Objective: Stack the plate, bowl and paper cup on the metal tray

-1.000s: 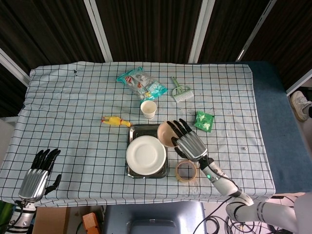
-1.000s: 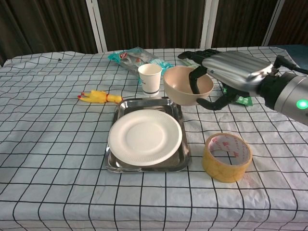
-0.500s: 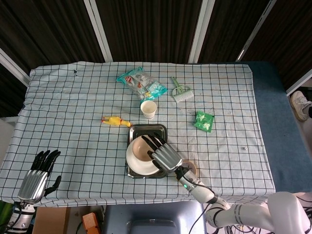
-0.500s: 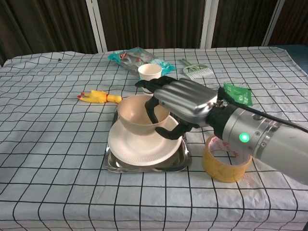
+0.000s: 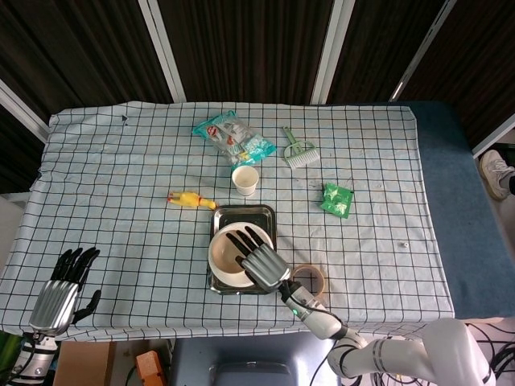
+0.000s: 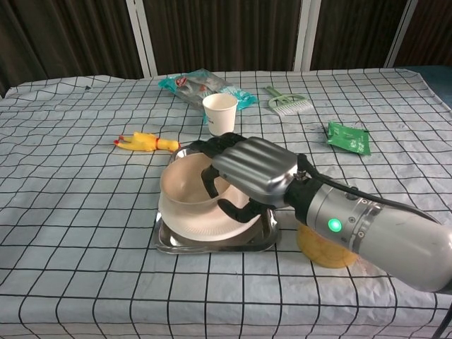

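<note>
Bowl [image 6: 185,185] held by right hand [image 6: 248,169] over plate [image 6: 205,222], fingers hooked inside its rim.
Risk: fingers snag the rim on release, tipping the bowl or sliding the plate off metal tray [image 6: 212,244]. Paper cup [image 6: 219,114] just beyond could be knocked. Left hand [image 5: 63,291] open, idle.

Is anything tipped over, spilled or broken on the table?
Nothing stands out. The paper cup stands upright behind the tray, nothing is spilled, and the right hand holds the bowl level over the plate.
</note>
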